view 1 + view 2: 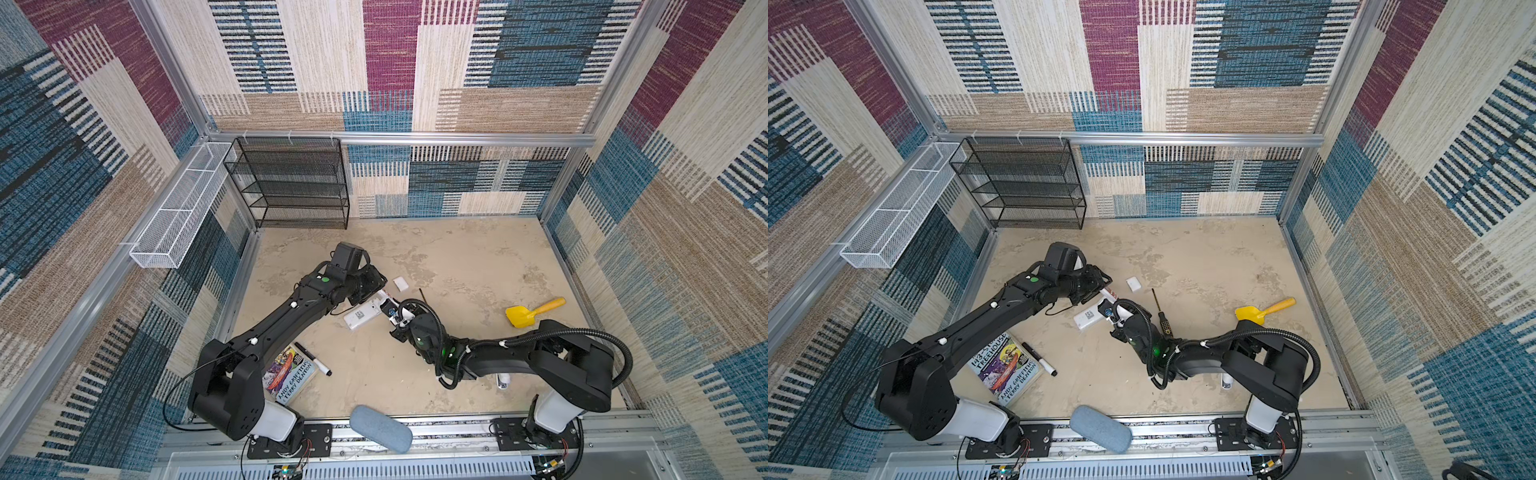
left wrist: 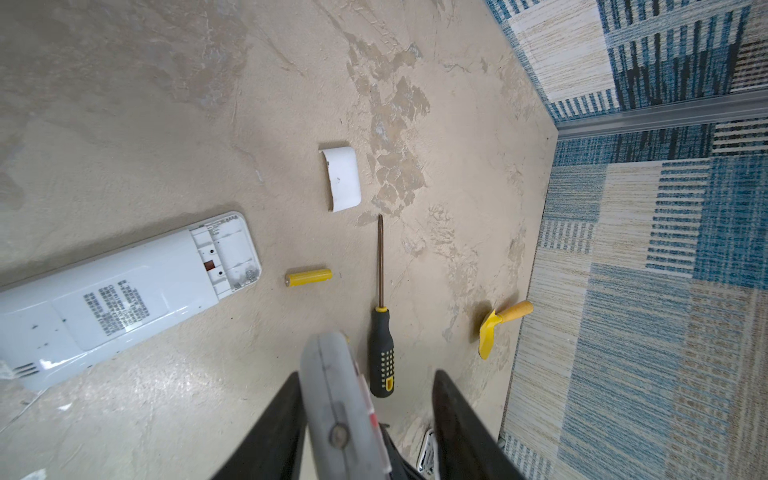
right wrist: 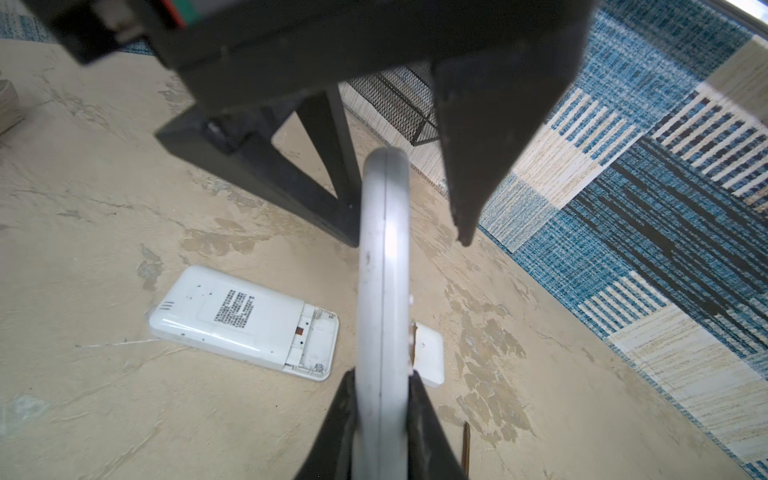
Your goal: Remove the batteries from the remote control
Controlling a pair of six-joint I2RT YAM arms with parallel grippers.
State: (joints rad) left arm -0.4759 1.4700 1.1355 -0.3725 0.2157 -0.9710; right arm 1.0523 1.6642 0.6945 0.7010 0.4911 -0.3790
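Note:
A grey remote control (image 3: 384,249) stands on edge above the table, and my right gripper (image 3: 382,374) is shut on its lower end. My left gripper (image 2: 368,374) is open around the remote's other end (image 2: 332,390); one finger lies against it and the other stands well apart. In a top view the held remote (image 1: 383,296) shows between the two grippers. A second remote (image 2: 124,286), white, lies back up with its battery bay open and empty. One yellow battery (image 2: 309,277) lies on the table beside it. Any batteries inside the held remote are hidden.
A white battery cover (image 2: 340,178) and a black-and-yellow screwdriver (image 2: 380,332) lie near the battery. A yellow scoop (image 1: 528,313) sits at the right. A book (image 1: 291,374), a marker (image 1: 313,359) and a blue-grey case (image 1: 380,428) lie at the front. A black mesh rack (image 1: 291,183) stands at the back left.

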